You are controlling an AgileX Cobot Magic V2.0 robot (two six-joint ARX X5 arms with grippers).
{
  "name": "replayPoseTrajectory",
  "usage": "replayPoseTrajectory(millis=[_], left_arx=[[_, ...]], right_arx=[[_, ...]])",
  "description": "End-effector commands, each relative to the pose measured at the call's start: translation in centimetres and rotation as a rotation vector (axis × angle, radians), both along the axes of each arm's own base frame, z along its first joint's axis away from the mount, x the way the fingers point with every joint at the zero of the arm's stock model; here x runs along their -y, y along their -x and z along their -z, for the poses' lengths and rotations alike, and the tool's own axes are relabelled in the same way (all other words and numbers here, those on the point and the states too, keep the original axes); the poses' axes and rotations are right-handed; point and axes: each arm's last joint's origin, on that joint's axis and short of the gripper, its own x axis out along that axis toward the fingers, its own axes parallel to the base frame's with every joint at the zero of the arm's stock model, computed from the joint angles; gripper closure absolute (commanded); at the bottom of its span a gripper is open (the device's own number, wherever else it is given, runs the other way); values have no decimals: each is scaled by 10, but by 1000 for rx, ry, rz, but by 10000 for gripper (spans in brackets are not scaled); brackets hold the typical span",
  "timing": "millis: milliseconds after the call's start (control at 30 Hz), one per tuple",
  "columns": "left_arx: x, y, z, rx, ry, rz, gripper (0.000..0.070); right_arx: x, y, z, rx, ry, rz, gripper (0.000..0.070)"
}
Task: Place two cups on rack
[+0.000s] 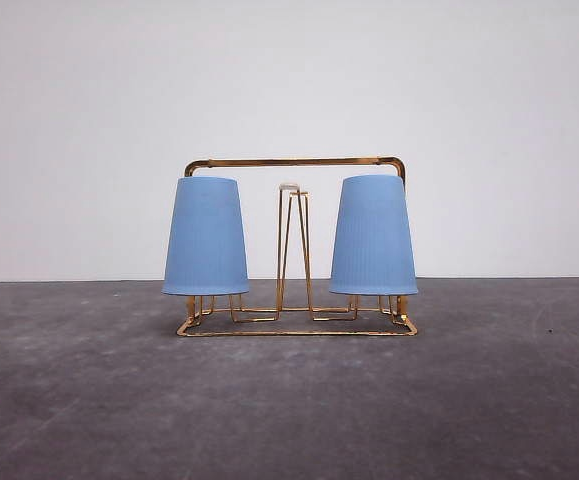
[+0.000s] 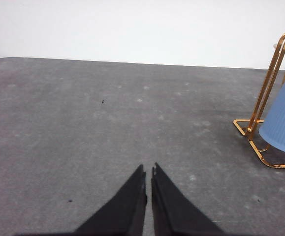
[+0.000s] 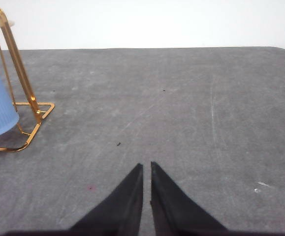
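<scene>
- Grey, scuffed tabletop [image 1: 69,400] runs wide under everything I see, with a plain white wall [image 1: 289,80] behind it.
- Gold wire rack [image 1: 294,161] stands square-on in the middle of the table in the front view, its long axis running side to side, arched handle bar on top.
- Left light blue ribbed cup [image 1: 205,236] hangs mouth-down on the rack's left end; its rim floats just above the base wire.
- Right light blue ribbed cup [image 1: 373,236] sits the same way on the right end, upright, not tilted. Between them one bare white-tipped prong [image 1: 290,186] stands free.
- My left gripper [image 2: 148,171] is down low over bare table, fingers pinched almost together, nothing between them. The rack lies off to its right side and ahead, well apart.
- My right gripper [image 3: 146,167] mirrors it: nearly closed, holding nothing, rack off to its left and ahead, well apart.
- My call: both cups look seated, so the job reads as finished. Neither arm is clearly nearer; each has its own cup on its own side.
</scene>
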Motion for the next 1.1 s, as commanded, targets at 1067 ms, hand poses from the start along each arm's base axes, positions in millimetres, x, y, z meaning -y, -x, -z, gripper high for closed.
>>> replayPoseTrajectory(millis=[1067], left_arx=[[0, -1, 4, -1, -7, -1, 700]], right_arx=[[0, 0, 0, 7, -2, 0, 675]])
